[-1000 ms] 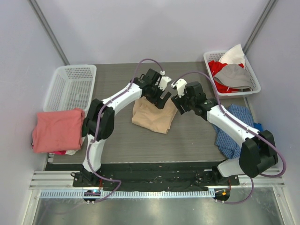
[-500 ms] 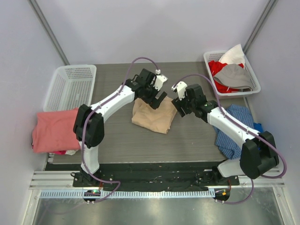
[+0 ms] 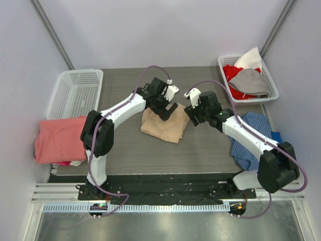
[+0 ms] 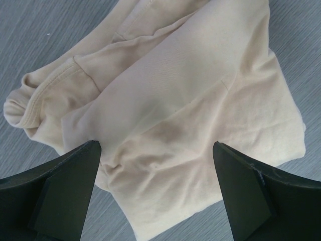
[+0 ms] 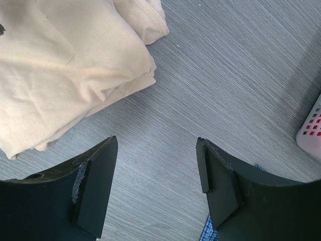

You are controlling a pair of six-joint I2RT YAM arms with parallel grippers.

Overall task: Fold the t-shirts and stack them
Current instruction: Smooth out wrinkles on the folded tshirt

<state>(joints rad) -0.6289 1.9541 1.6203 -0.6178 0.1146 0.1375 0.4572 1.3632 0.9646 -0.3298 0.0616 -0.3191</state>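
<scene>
Folded tan cloth t-shirt [image 3: 163, 126]: beneath left gripper [image 4: 155, 148], which has shifted over it; jaws apart, empty. Right gripper [image 5: 156, 142]: apart, empty, just beside shirt. Your fold looks finished; stacking pending.

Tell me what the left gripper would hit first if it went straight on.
Most likely the folded tan t-shirt. In the left wrist view it fills the space ahead of the left gripper, whose jaws stand open, with the table beneath it. Depth is unclear.
</scene>
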